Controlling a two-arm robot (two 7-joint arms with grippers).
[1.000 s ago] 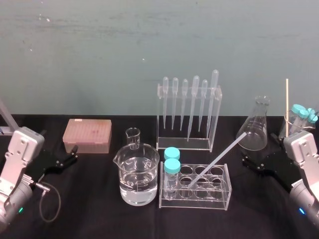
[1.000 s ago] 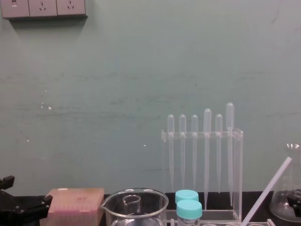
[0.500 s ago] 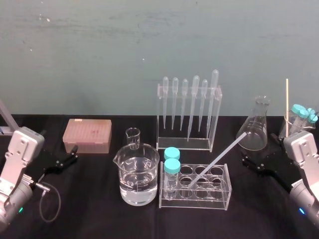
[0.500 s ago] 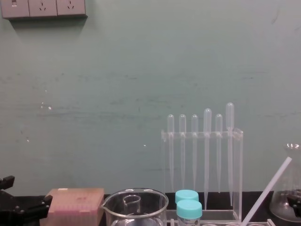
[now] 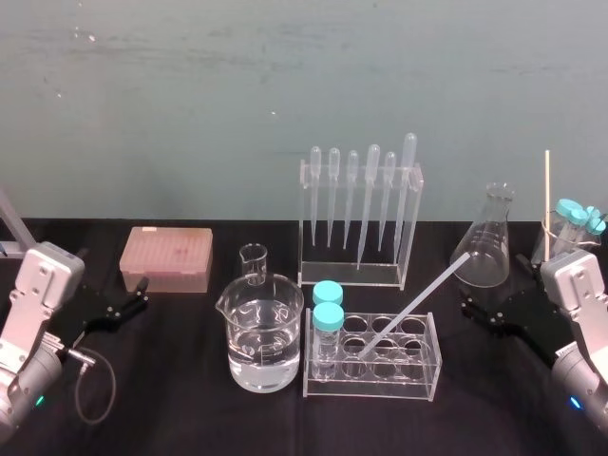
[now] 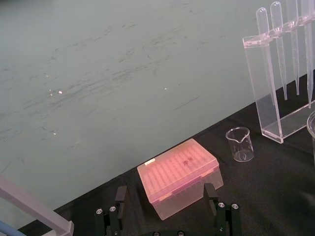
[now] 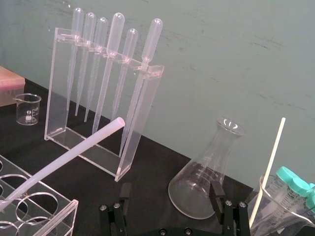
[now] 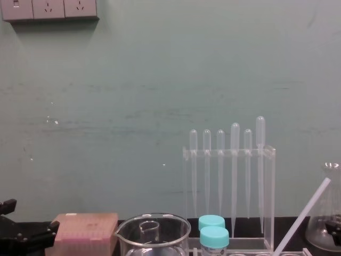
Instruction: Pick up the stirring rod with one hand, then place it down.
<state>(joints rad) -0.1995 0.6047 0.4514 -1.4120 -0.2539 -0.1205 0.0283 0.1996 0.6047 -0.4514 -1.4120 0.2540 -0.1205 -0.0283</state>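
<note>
Translucent-white plastic, the stirring rod stands where it stood a second ago. Its lower end sits in a well of the clear tube rack and its upper end leans toward two o'clock, ending in front of the conical flask. You will find no shift in any of the glassware between the earlier pictures and this one.

Both arms have stayed put as well. The left gripper hovers low over the black table at nine o'clock from the large water beaker, with its fingers spread and nothing between them, facing the pink tip box. The right gripper hovers at three o'clock from the tube rack, fingers likewise spread, with the flask just beyond them and well apart from the rod.

Some things you cannot settle from here. The chest view cuts the rod off at its bottom edge, and the flask at its right edge. Whether the rod's lower tip reaches the rack's floor is unclear through the clear plastic. At the far right, the beaker holding capped tubes and a wooden stick runs off the head view.
</note>
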